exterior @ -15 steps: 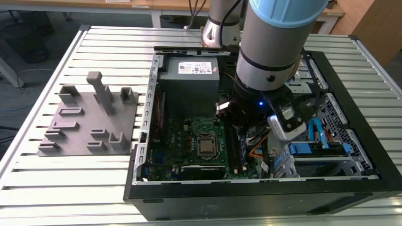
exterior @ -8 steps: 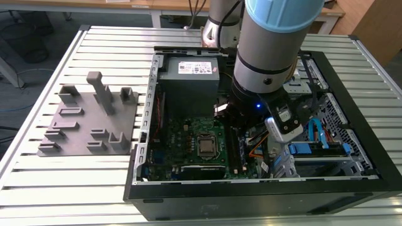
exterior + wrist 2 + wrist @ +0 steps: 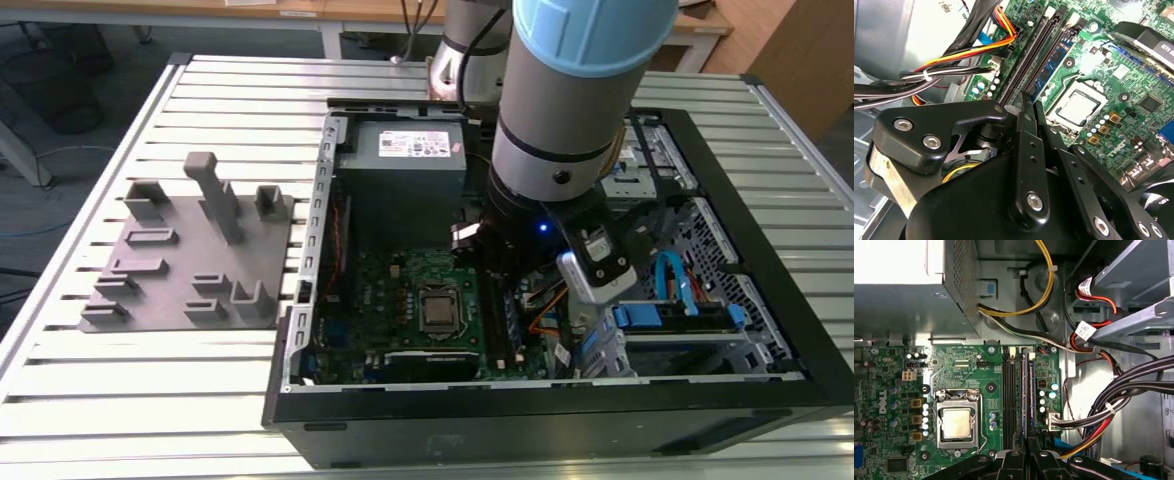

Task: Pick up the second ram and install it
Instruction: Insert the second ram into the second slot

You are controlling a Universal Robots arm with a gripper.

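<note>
The slatted metal bench (image 3: 134, 400) carries an open black computer case (image 3: 534, 420) lying on its side. The grey and blue arm (image 3: 574, 90) reaches down into it from above. On the bench at the exterior view's left, apart from the case, sits a grey moulded tray (image 3: 160, 270) with upright posts.

Inside the case, a grey power supply box (image 3: 400, 160) lies at the far end. The green motherboard (image 3: 400, 290) lies nearer the camera, with a square silver processor in its socket (image 3: 438, 310). Bundles of black, red and yellow cables (image 3: 1124, 390) run along the case wall beside the board.

The black end effector (image 3: 501, 275) is low over the board, next to the socket and over the long memory slots. In both wrist views its fingers (image 3: 1026, 150) are drawn almost together. They seem to pinch the near end of the second ram (image 3: 1024, 390), with only a thin gap between them.

That stick stands on edge, in line with a slot. In the second wrist view its blue face (image 3: 1054, 62) runs away from the fingertips. Two black slots (image 3: 1010, 395) lie between it and the socket. I cannot tell how deep it sits in its slot.
</note>
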